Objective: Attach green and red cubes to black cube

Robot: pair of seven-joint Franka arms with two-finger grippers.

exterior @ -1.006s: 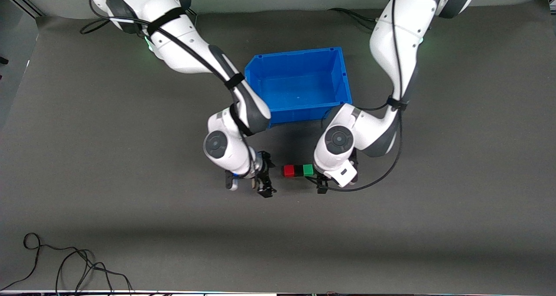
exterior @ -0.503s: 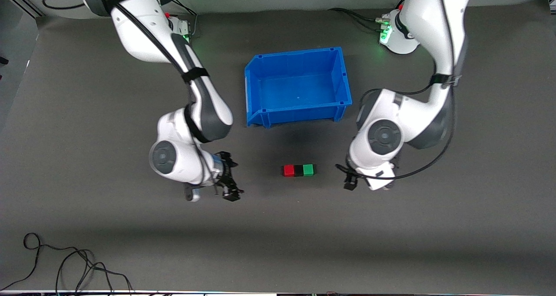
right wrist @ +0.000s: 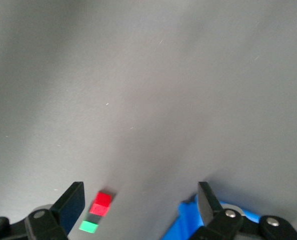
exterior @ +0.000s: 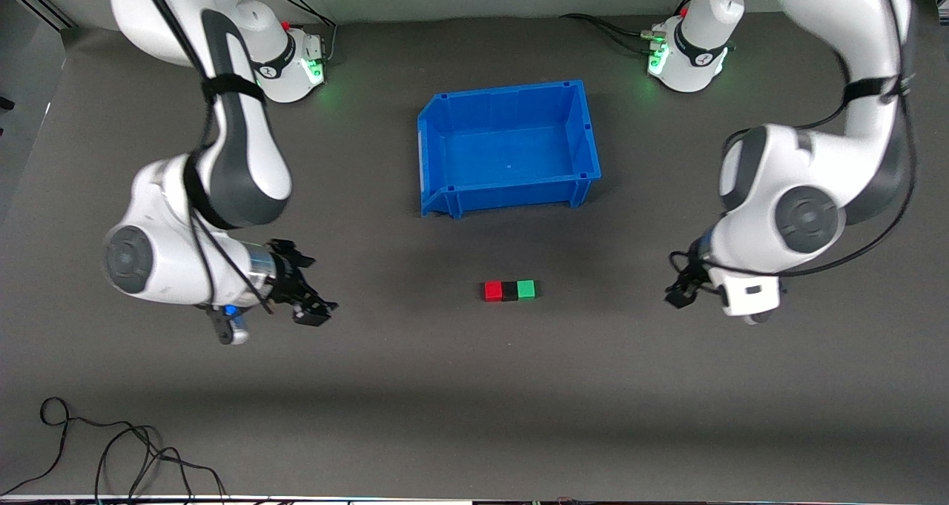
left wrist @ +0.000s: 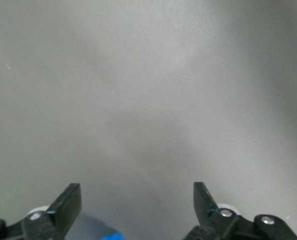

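Dark grey matting covered the table (exterior: 474, 386). Both the left gripper (left wrist: 137, 200) and right gripper (right wrist: 140, 202) hung spread and empty, well apart from the joined row: small red cube (exterior: 493, 291), matte black cube (exterior: 509, 291), green cube (exterior: 526, 290), touching. Retreating high avoids nudging them.

Even overhead light; wrist views soft, blurred.

no readable text, labels or numbers
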